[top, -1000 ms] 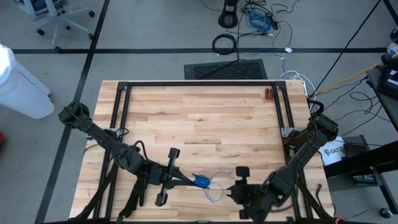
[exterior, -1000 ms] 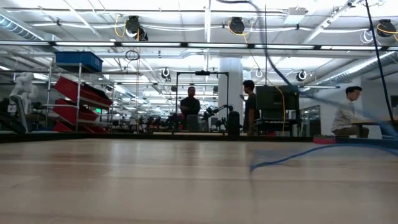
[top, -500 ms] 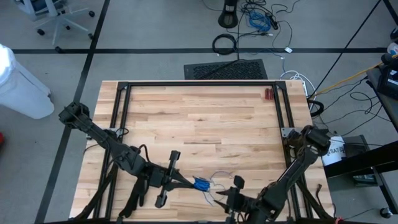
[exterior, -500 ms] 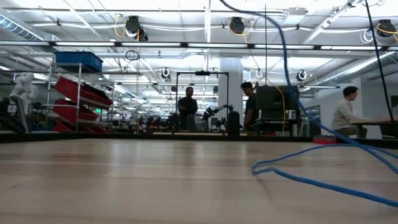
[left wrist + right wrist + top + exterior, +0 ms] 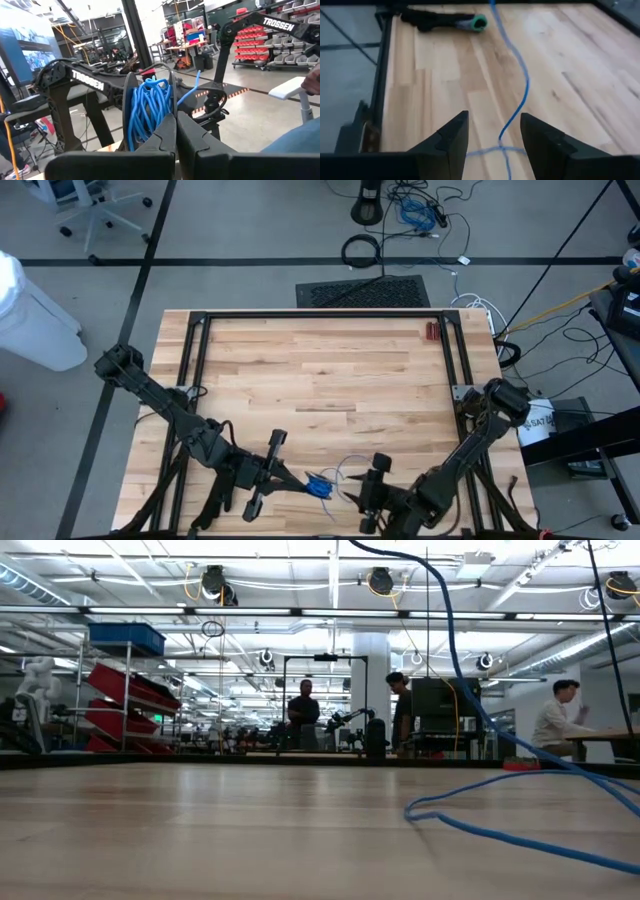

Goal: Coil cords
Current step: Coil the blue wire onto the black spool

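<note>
The cord is thin and blue. Several turns of it are wound on a spool [image 5: 149, 112] at my left gripper [image 5: 176, 125], which is shut on its rim near the table's front edge [image 5: 305, 480]. In the low view a loose strand [image 5: 455, 660] runs down from above to a slack loop [image 5: 480, 825] lying on the table. My right gripper [image 5: 494, 135] is open, just right of the spool [image 5: 320, 485] in the high view. Its fingers stand on either side of the loose strand [image 5: 517, 85] on the wood without touching it. My left gripper holds the spool of blue cord by its thin black rim at its fingertips. The fingers come roughly level from the table's left side. The spool stands clear of the table, and a loose strand [image 5: 192, 87] leads away from it, slack.
Red-handled pliers [image 5: 432, 331] lie at the table's far right. A dark object with a green end [image 5: 470, 22] lies on the wood beyond my right gripper. A black frame [image 5: 320, 314] borders the tabletop. People stand in the room behind the table [image 5: 305, 715].
My right gripper has moved slightly toward the table's left edge, opening wider. My left gripper has shifted slightly toward the near edge with the spool. The loose strand, swinging and blurred a second ago, now lies still in a loop on the table.
</note>
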